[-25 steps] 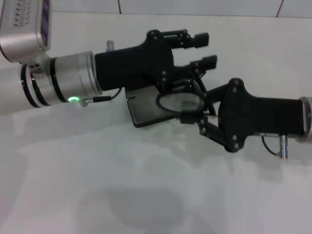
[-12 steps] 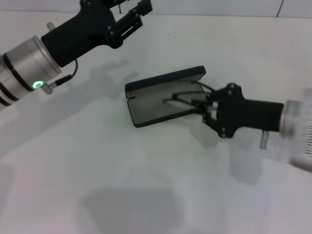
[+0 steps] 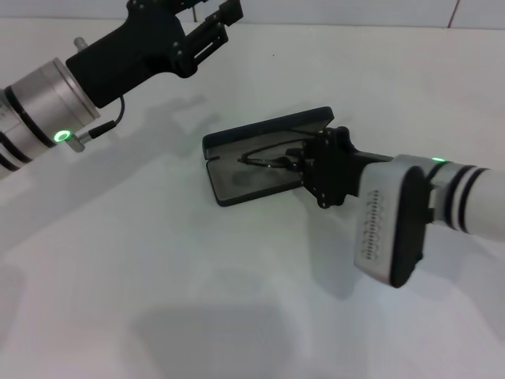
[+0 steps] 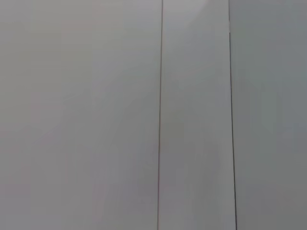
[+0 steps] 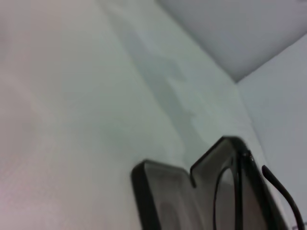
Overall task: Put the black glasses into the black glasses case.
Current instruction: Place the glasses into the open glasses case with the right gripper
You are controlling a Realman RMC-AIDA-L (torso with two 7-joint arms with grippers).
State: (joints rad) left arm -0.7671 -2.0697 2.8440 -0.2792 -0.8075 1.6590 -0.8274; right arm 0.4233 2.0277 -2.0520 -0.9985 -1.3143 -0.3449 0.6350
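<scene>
The black glasses case (image 3: 230, 180) lies open on the white table, grey lining up, lid (image 3: 268, 126) on the far side. The black glasses (image 3: 264, 158) sit tilted inside it, over the lining. My right gripper (image 3: 304, 163) is at the case's right end, shut on the right side of the glasses. The right wrist view shows the case (image 5: 158, 201) with a lens rim of the glasses (image 5: 217, 191) in it. My left gripper (image 3: 221, 28) is raised at the far left, well away from the case, open and empty.
The white table (image 3: 158, 276) spreads to the front and left of the case. A white wall runs behind the table. The left wrist view shows only plain white panels (image 4: 96, 115) with thin seams.
My left arm has swung away from above the case to the far left and stays there. My right gripper has moved left and lowered the glasses into the open case.
</scene>
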